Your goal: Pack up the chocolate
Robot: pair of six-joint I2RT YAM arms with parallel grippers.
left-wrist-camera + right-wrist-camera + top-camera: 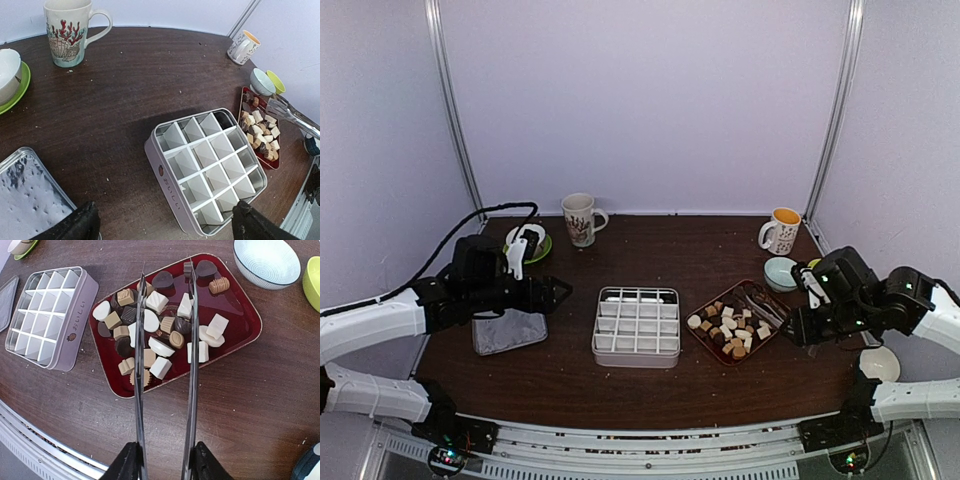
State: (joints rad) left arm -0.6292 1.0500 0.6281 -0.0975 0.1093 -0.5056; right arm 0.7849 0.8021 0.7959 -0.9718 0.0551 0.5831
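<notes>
The chocolate (160, 325) is several small dark, tan and white pieces heaped on a red tray (235, 315). My right gripper (165, 460) is shut on long metal tongs (138, 365). The tongs' two arms stand spread over the pile, with nothing pinched between their tips. A white tin with empty divided cells (637, 325) sits left of the tray at mid-table. My left gripper (162, 225) hangs open over the table left of the tin and holds nothing. From above, the left gripper (560, 291) is left of the tin and the right gripper (800, 325) is right of the tray.
The tin's lid (27, 195) lies flat at the left. Behind it are a green saucer with a white cup (527, 243) and a patterned mug (580, 218). A second mug (781, 231), a pale blue bowl (266, 262) and a yellow-green bowl (314, 277) stand behind the tray.
</notes>
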